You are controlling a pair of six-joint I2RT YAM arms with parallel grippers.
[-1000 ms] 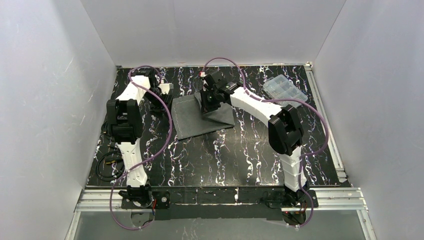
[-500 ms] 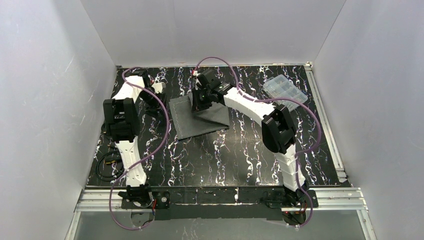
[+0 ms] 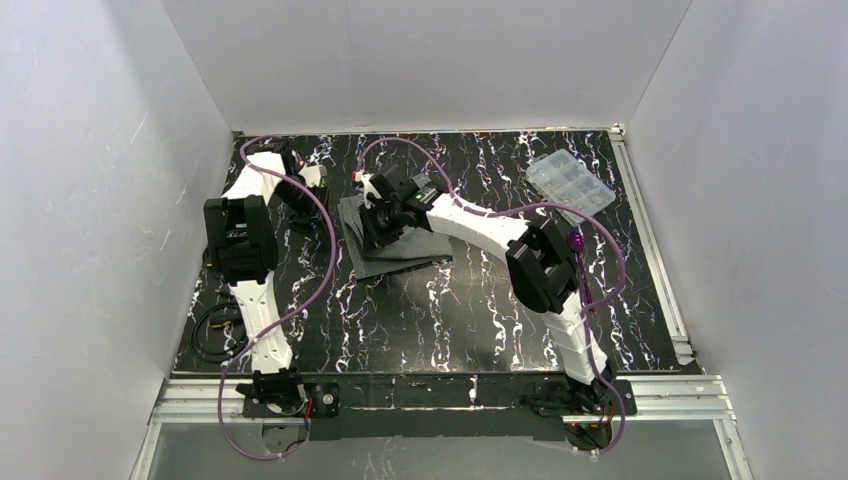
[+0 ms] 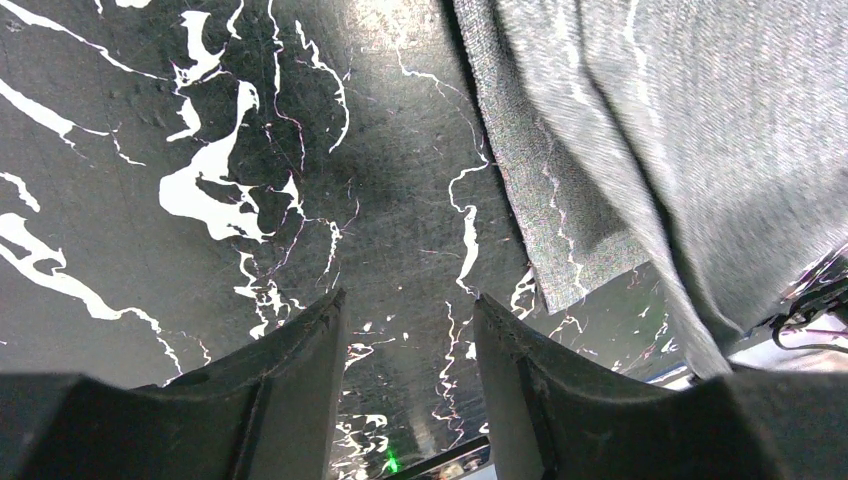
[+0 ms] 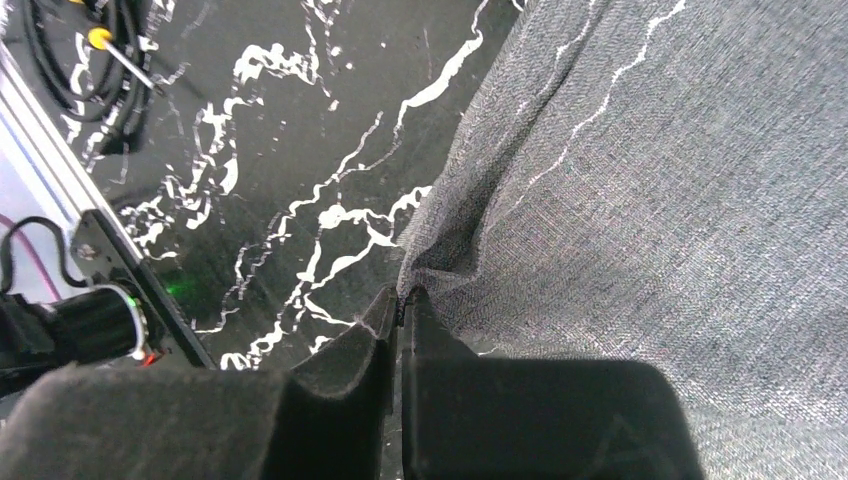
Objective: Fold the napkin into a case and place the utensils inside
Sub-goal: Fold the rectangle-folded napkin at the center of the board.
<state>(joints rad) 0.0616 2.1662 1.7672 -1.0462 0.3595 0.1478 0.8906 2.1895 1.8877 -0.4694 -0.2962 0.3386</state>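
1. The right gripper (image 5: 400, 300) is pressed together on the hem of the napkin (image 3: 395, 255), with a small pleat of grey fabric pinched between its jaws. Gripping at the very edge probably lets the arm carry one layer without dragging the cloth beneath.
2. The napkin lies toward the far side of the table (image 3: 450, 320), a little left of the middle. The right arm reaches across it from the right, so the pinching gripper sits over the cloth's left part. I read this as a fold in progress: the right side is being brought over toward the left to narrow the cloth into a case.
3. The left gripper (image 4: 410, 310) has its jaws spread and holds nothing. It hovers low over bare marbled table just left of the napkin's left edge, and a stitched corner of the cloth shows to the right in its wrist view. It looks placed there to pin or take that edge once the fold arrives.
4. A purple spoon shows at the right of the table, partly hidden beside the right arm, so the utensils step looks not yet begun. A clear compartment box (image 3: 570, 183) sits at the far right, well apart from the cloth.
5. The next move calls for laying the pinched hem down in line with the left edge. The lower layer could slide or wrinkle if the top one is pulled too far.
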